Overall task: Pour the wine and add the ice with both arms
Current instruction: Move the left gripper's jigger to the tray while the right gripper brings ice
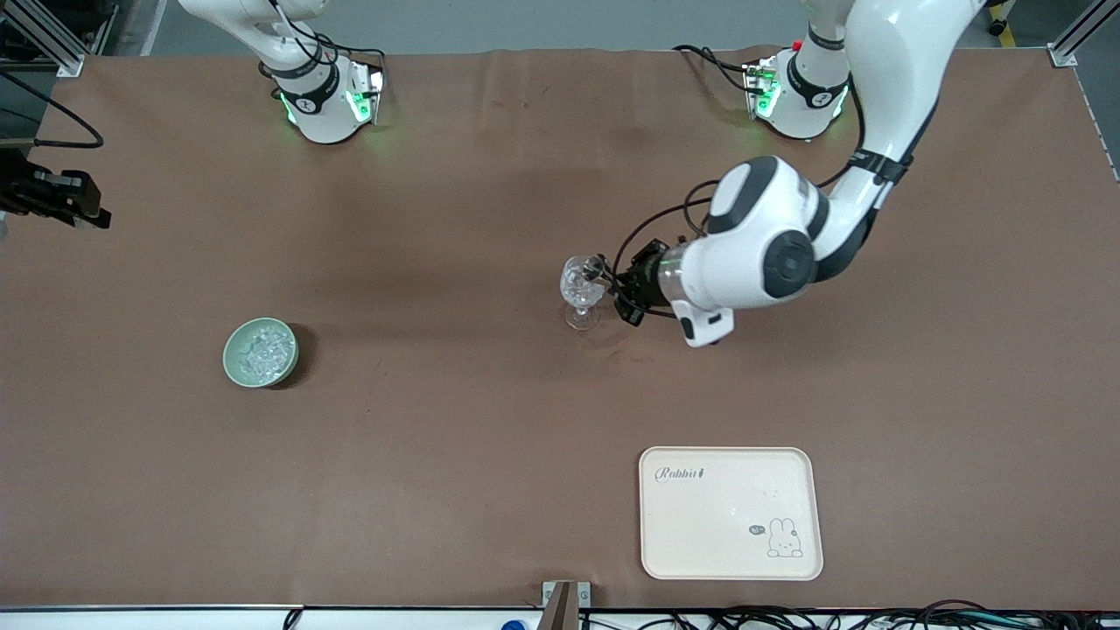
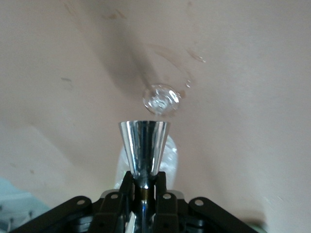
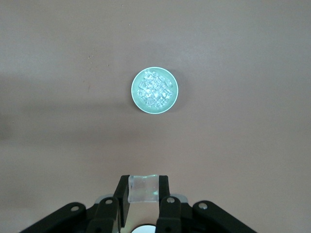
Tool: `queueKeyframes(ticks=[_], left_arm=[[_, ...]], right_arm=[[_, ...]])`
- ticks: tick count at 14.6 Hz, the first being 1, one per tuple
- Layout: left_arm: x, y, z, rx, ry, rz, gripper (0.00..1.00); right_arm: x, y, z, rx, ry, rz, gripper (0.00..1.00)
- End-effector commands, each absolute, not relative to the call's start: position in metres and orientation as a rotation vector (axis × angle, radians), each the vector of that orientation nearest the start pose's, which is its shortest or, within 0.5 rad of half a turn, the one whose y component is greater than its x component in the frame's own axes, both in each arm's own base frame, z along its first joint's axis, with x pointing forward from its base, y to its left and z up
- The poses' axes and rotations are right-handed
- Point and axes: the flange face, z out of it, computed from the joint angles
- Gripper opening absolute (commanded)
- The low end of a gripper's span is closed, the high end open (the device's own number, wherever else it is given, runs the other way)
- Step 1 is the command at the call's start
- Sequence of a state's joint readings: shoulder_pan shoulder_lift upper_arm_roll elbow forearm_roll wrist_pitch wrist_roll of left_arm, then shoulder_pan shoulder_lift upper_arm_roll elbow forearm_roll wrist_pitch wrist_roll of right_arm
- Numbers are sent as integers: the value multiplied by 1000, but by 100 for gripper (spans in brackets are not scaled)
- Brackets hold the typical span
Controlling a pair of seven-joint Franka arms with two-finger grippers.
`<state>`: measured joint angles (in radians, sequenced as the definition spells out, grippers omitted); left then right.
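A clear stemmed glass (image 1: pixel 581 293) stands at the table's middle, and its bowl glitters as if it holds ice. My left gripper (image 1: pixel 606 278) is at the bowl's rim, shut on a shiny flared metal piece (image 2: pixel 145 145) that points over the glass. The glass's foot (image 2: pixel 161 99) shows past it in the left wrist view. A green bowl (image 1: pixel 260 352) heaped with ice (image 1: pixel 267 350) sits toward the right arm's end. My right gripper (image 3: pixel 142 187) is at the left edge of the front view, high over the table beside the green bowl (image 3: pixel 154 91), and is shut on a clear ice cube (image 3: pixel 142 188).
A cream tray (image 1: pixel 731 512) with a rabbit print lies nearer the front camera, toward the left arm's end. My right gripper (image 1: pixel 57 197) juts in at the table's edge at the right arm's end. Cables run along the front edge.
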<state>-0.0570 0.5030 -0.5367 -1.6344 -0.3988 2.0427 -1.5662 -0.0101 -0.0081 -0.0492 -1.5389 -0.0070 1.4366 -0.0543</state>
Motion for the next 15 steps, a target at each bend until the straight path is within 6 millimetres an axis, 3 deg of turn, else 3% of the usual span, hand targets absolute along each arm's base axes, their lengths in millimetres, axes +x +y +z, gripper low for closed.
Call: queueKeyframes(ticks=[1, 3, 5, 8, 10, 12, 15], left_arm=[[611, -321, 370, -2660, -1987, 1097, 0], [642, -292, 370, -2692, -2060, 1206, 0], [673, -256, 360, -2676, -2183, 1351, 0], [716, -199, 332, -2574, -2395, 1539, 0], [736, -167, 306, -2550, -2494, 1567, 0], [750, -130, 280, -2401, -2678, 1644, 0], [762, -106, 234, -2316, -2874, 1647, 0]], right_arm=[[531, -29, 634, -3131, 2, 139, 3], [532, -18, 633, -3129, -5, 141, 2], [532, 6, 634, -3133, 35, 137, 2], [533, 59, 633, -3139, 83, 107, 2], [535, 107, 622, -3146, 115, 111, 2], [534, 166, 606, -3149, 202, 107, 2], [531, 257, 572, -3149, 250, 70, 2]])
